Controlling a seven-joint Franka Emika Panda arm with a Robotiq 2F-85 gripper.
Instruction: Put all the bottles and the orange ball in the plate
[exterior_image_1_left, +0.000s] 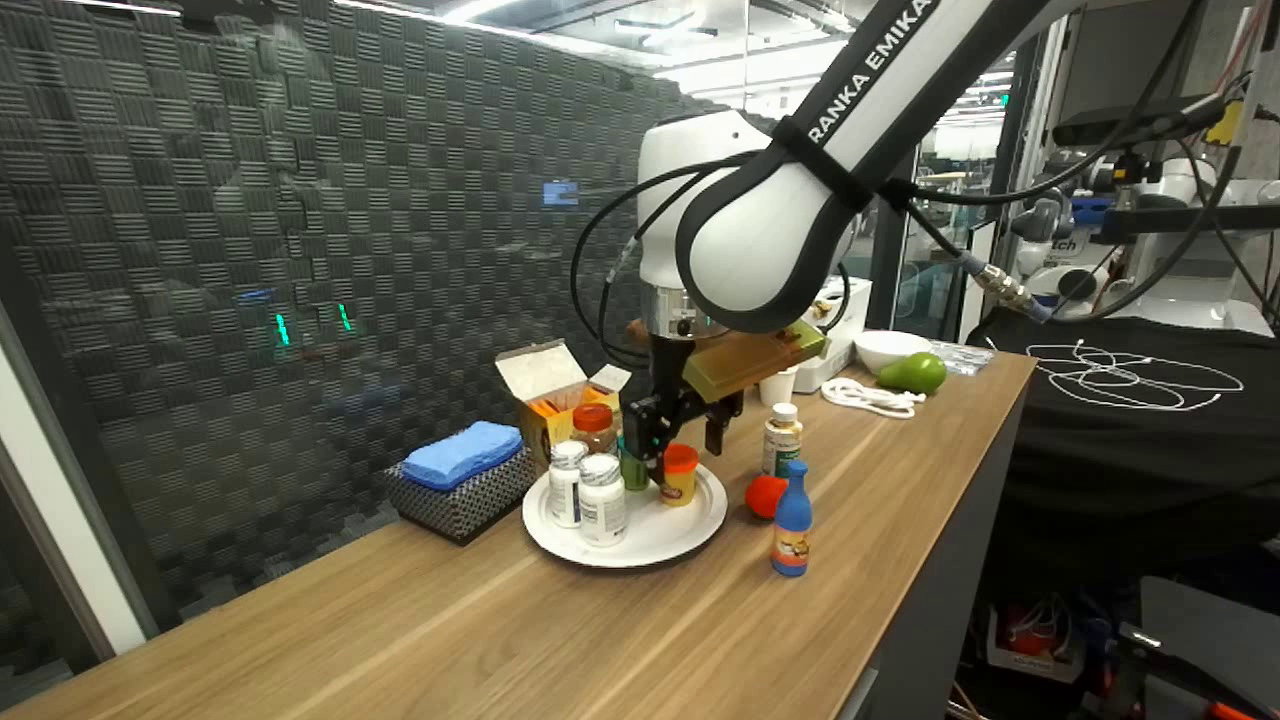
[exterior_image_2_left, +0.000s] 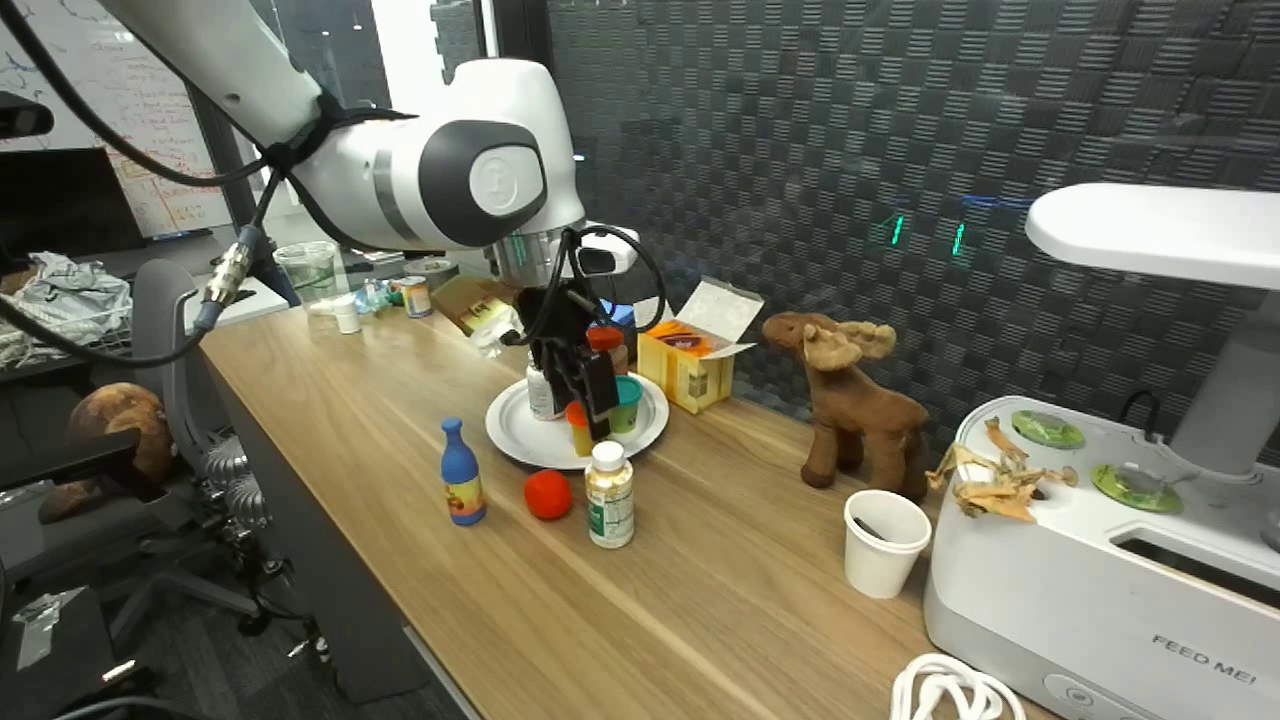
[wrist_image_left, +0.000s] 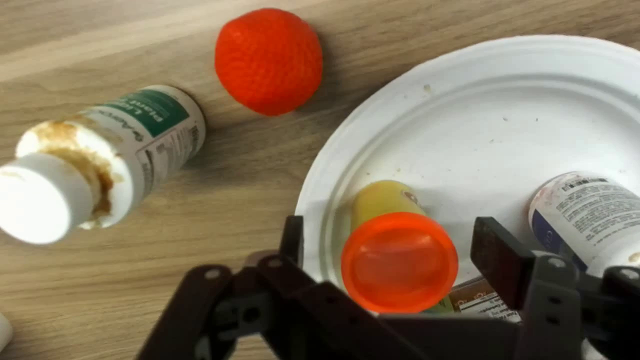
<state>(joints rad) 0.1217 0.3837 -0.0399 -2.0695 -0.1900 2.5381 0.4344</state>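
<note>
Yellow tub (wrist_image_left: 384, 202) stands upright on the plate (wrist_image_left: 525, 120), between the wide-parted jaws of your claw (wrist_image_left: 393, 245)
You see a gap on either side, in the wrist view. Two white bottles (exterior_image_1_left: 603, 510) share the plate; off it, on the tabletop (exterior_image_2_left: 700, 580), the ball (wrist_image_left: 270, 61) sits between the blue bottle (exterior_image_2_left: 462, 482) and a green-labelled bottle (exterior_image_2_left: 610, 512). An open carton (exterior_image_2_left: 690, 375) stands just beside the plate, a plush toy (exterior_image_2_left: 862, 410) further along.
</note>
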